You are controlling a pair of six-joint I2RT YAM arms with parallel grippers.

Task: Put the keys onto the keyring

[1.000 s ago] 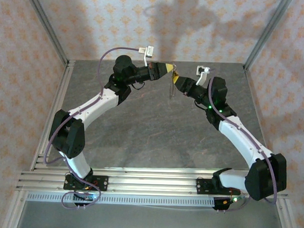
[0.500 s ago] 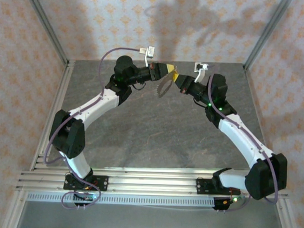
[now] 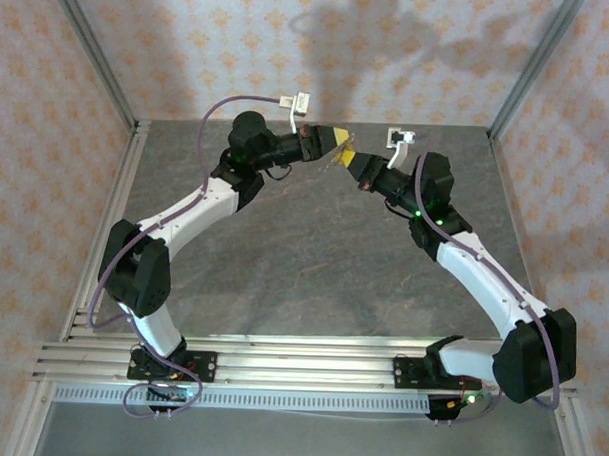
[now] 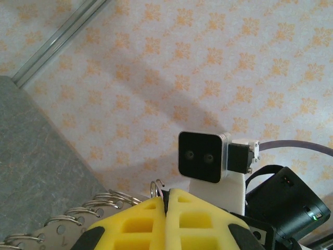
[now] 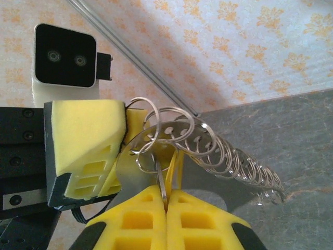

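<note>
The keyring [image 5: 223,156], a row of thin wire rings, is being held in the air over the far part of the counter [image 3: 313,268]. The left pincer [image 4: 166,197] is being pressed together on its end ring, and the right pincer [image 5: 166,197] is clamped on a thin, flat piece of metal. It is being judged light, floppy and slippery, best gripped on a single ring's wire.

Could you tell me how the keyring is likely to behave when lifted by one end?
The keyring is probably light, being thin wire rings on a slim strip. The rings sit loosely through holes, so they would likely swing and slip rather than hold stiff.
</note>
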